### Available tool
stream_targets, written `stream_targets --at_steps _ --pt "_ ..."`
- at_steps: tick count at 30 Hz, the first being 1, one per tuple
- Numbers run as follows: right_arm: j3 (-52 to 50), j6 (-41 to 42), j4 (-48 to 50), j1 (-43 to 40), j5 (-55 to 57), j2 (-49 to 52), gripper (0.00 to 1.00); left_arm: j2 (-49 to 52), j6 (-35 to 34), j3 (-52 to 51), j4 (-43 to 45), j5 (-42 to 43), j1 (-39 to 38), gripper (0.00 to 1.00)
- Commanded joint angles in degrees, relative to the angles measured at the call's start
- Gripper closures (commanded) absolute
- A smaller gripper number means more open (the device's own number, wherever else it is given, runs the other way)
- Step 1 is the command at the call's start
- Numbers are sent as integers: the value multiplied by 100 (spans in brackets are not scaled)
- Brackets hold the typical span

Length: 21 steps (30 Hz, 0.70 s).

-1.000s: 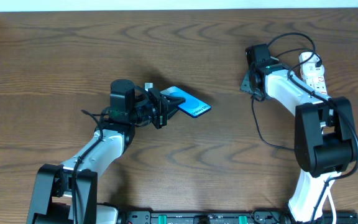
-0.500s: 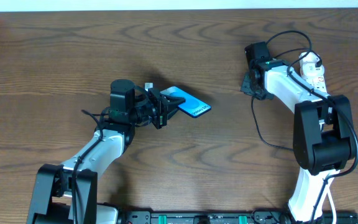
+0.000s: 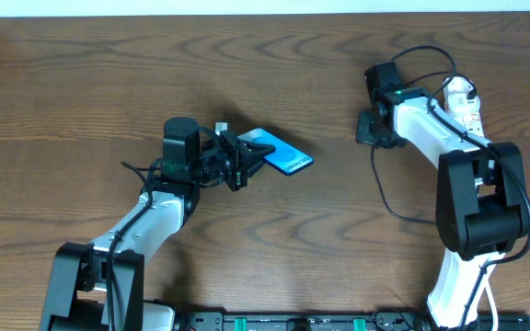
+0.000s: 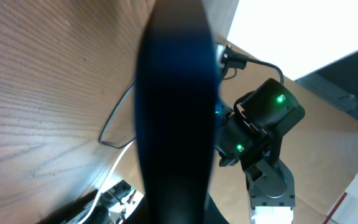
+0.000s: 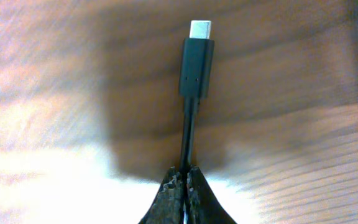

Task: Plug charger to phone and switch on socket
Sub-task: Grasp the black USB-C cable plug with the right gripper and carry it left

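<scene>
The socket [image 3: 468,112] lies near the right edge of the table [image 3: 81,83], partly under the right arm, with a white plug [image 3: 458,89] seated at its end. The charger [image 3: 381,188] loops across the wood beside that arm. The right fingers [image 5: 168,196] are pinched fully together on the cable just behind its connector tip [image 5: 197,56], which juts out above the table. The left fingers [image 3: 238,175] clamp one end of the phone [image 3: 282,156], left of centre, with its cyan screen facing up.

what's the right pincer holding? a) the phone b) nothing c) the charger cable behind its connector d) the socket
c: the right wrist view shows the right pincer shut on the charger just below its connector; the left pincer has the phone.
</scene>
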Motion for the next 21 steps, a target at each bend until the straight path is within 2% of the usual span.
stream_targets --at_steps 1,6,12,15,18,21 --pt "-197 -979 -122 -4 -1513 -396 99 -50 48 216 90 341 98 93" --pt "-197 -1322 -466 -11 -2321 -1311 99 140 79 358 763 680 275 92" --pt "-199 -2028 -1471 -26 -2892 -2437 99 721 83 1038 1169 981 284 93" --pt "-199 -2535 -2046 -31 -3351 -2973 99 1084 81 1338 1648 1266 284 93" --pt "-203 -2929 -2581 -31 -3687 -3434 99 1327 79 1473 2096 1427 284 93" --pt "-223 -3045 -2988 -28 -3805 -3807 99 1360 83 1473 2120 1427 284 93"
